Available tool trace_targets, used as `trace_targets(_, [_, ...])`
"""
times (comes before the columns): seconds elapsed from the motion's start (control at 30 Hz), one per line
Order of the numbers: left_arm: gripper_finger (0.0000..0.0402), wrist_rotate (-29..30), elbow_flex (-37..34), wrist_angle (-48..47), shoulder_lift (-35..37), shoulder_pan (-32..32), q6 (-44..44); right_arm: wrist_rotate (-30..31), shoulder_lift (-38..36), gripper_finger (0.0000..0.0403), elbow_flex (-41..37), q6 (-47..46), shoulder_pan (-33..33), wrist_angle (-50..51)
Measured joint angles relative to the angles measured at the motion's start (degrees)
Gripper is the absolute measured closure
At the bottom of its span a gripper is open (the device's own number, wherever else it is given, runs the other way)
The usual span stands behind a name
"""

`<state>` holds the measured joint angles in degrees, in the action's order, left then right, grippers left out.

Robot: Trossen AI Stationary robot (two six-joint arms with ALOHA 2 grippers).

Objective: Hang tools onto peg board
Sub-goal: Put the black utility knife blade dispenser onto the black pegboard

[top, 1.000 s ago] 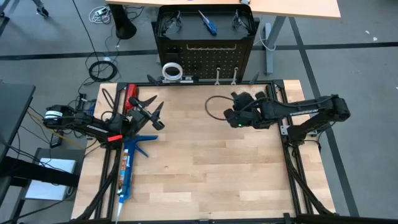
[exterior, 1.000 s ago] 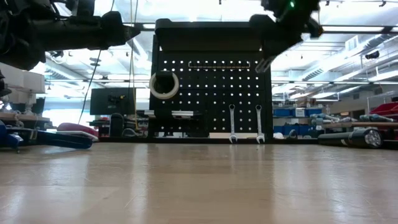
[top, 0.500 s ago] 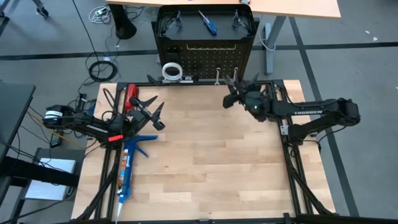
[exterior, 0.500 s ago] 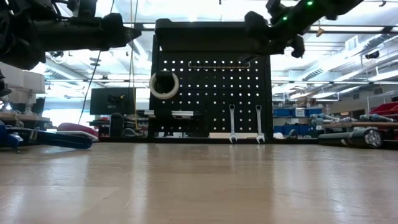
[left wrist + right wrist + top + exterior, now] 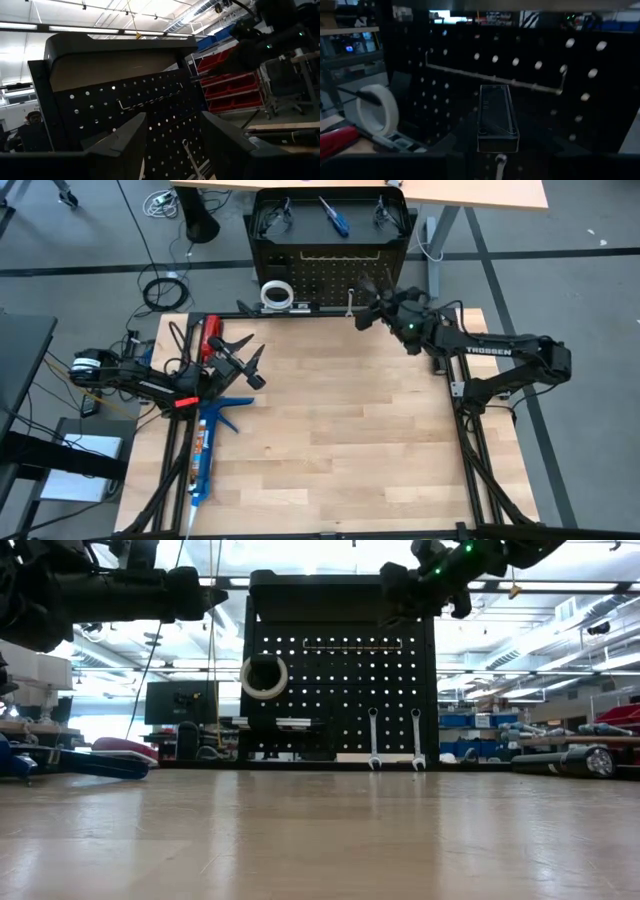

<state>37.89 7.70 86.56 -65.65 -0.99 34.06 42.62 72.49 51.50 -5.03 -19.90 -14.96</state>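
Nearest, on the left side of the pale wooden tabletop (image 5: 340, 450), lies a long blue caulking gun (image 5: 205, 445). Just beyond it the left gripper (image 5: 252, 367) waits above the table's left edge, its two dark fingers spread apart with nothing between them. A red-handled tool (image 5: 212, 335) lies close behind that arm.

Farther on, at the table's far edge, the right gripper (image 5: 370, 315) is raised high in front of the upright black metal peg board (image 5: 340, 700), near its upper right part. Its fingers are clamped on a black-framed item with a clear glossy face (image 5: 497, 117), rectangular and box-like. The item is close to the long wire hook bar (image 5: 495, 79) but apart from it.

On the board itself, a white tape roll (image 5: 263, 677) hangs on the left, and two silver wrenches (image 5: 373, 738) hang side by side low on the right. On the shelf behind the board's top lie a blue-handled screwdriver (image 5: 333, 217) and, beside it, a dark-framed pair of glasses (image 5: 275, 215)
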Motion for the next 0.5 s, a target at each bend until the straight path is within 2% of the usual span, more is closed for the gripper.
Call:
trace_targets(0.2, [0.0209, 0.02, 0.0, -0.23, 0.0, 0.0, 0.02, -0.34, 0.92, 0.0286, 2.37, 1.18, -2.12, -0.12])
trace_targets(0.5, [0.0209, 0.03, 0.02, -0.32, -0.02, 0.0, 0.17, 2.95, 9.76, 0.0286, 11.22, 4.16, -3.9, -0.85])
